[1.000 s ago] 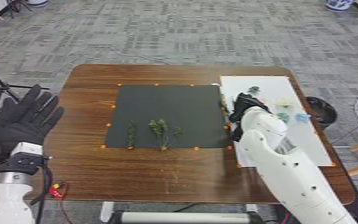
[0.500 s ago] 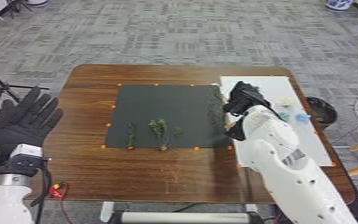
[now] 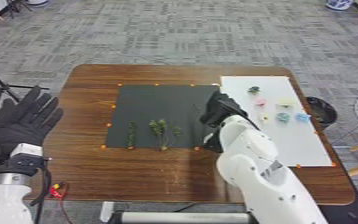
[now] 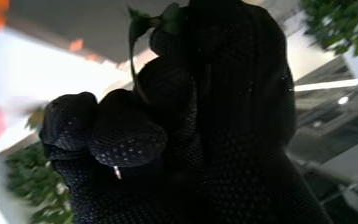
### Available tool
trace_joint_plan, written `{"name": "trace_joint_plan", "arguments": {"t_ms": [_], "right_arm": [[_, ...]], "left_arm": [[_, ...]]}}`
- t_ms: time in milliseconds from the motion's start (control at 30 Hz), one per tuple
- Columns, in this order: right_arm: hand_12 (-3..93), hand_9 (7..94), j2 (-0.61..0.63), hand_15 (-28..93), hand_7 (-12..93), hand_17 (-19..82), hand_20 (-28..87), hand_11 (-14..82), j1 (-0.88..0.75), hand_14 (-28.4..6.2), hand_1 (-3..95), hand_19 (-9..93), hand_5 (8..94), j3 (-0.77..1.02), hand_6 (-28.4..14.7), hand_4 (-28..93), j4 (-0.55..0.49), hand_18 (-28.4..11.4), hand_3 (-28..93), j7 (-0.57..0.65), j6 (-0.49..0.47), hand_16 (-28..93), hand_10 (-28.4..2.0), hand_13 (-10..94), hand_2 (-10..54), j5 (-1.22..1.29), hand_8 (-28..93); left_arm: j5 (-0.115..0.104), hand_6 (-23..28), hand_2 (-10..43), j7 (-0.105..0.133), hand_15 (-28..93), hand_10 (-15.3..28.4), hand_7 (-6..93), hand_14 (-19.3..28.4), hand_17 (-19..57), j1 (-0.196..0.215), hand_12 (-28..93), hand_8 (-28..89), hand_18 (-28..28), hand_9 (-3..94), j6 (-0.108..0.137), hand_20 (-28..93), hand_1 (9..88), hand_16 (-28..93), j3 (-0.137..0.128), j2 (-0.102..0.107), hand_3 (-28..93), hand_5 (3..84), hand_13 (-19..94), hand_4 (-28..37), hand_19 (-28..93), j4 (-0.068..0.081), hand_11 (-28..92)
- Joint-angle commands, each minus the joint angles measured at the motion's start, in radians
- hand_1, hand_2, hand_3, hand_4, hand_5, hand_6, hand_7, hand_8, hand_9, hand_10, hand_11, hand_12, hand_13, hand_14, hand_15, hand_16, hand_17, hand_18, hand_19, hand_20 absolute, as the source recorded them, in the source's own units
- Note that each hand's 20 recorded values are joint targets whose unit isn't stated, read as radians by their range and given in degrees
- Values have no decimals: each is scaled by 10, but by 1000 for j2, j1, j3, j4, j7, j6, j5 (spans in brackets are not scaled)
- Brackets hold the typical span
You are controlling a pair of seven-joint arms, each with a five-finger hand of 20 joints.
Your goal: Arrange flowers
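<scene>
Leafy stem, green, thin, in the right hand; curled fingers pinch it, leaves poking out past the glove in the right wrist view; its lower end is hidden, so cannot tell how far it runs into the grip.

Handling, my judgement: next to no weight; stalk springy, apt to bend or roll under a hard squeeze; leaves soft, easily bruised or knocked askew; glove fabric may snag them on letting go. Best hold: bare stalk below the leaves, light pinch, leaves kept free.

Outward: hand sits over the right part of the black mat; laying the stem down probably wants a low, slow release, or it could turn out of line.

On the mat's near part, a narrow sprig, a bushier bunch beside it, and a small sprig; likely the same care, taken by the stalks.

Right of the mat, white sheet with pink flower and blue flower, among others; these look soft, crushable; arranging seems only partway along.

Left hand off the table's left side, palm bare, fingers spread, holding nothing.
</scene>
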Motion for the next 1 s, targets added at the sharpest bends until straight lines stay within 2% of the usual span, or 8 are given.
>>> {"name": "trace_joint_plan", "arguments": {"t_ms": [33, 167, 300, 433, 1000], "right_arm": [[546, 785, -22, 755, 500, 430, 392, 503, -9, -132, 841, 902, 709, -49, -48, 657, 58, -284, -283, 20, -24, 448, -114, 755, -90, -20, 243], [544, 784, -41, 753, 497, 432, 386, 502, -17, -130, 845, 905, 710, -50, -47, 638, 98, -284, -283, 38, -17, 447, -111, 756, -86, -42, 239], [545, 785, -57, 752, 495, 433, 382, 502, -27, -129, 847, 907, 710, -50, -46, 633, 121, -284, -283, 49, -16, 447, -111, 757, -85, -47, 235], [545, 788, -59, 751, 496, 436, 376, 500, -32, -127, 845, 910, 711, -53, -44, 636, 121, -284, -283, 50, -40, 446, -111, 758, -86, -41, 227], [550, 787, -93, 747, 490, 433, 363, 496, -31, -123, 843, 915, 712, -57, -39, 621, 128, -283, -283, 48, -41, 449, -111, 757, -93, -19, 213]], "left_arm": [[-4, 90, 147, 10, 201, 169, 86, 162, -111, 14, 80, -83, 146, 307, 17, 70, 249, -34, 0, 9, 714, 386, 216, -283, 358, -8, 172], [-5, 90, 147, 4, 202, 169, 87, 162, -111, 8, 80, -82, 146, 308, 14, 70, 250, -35, 8, 9, 713, 385, 217, -283, 358, -6, 173], [-4, 90, 147, 4, 201, 169, 87, 162, -111, 12, 80, -83, 146, 307, 17, 70, 249, -35, 4, 13, 714, 386, 216, -283, 358, -8, 173], [-12, 90, 147, 1, 201, 169, 87, 162, -110, 9, 80, -83, 146, 307, 21, 70, 250, -34, 8, 17, 714, 385, 217, -283, 357, -6, 173], [-9, 91, 148, -10, 203, 169, 86, 162, -110, -3, 80, -83, 146, 308, 24, 71, 250, -35, 20, 22, 714, 386, 217, -283, 358, 2, 172]]}}
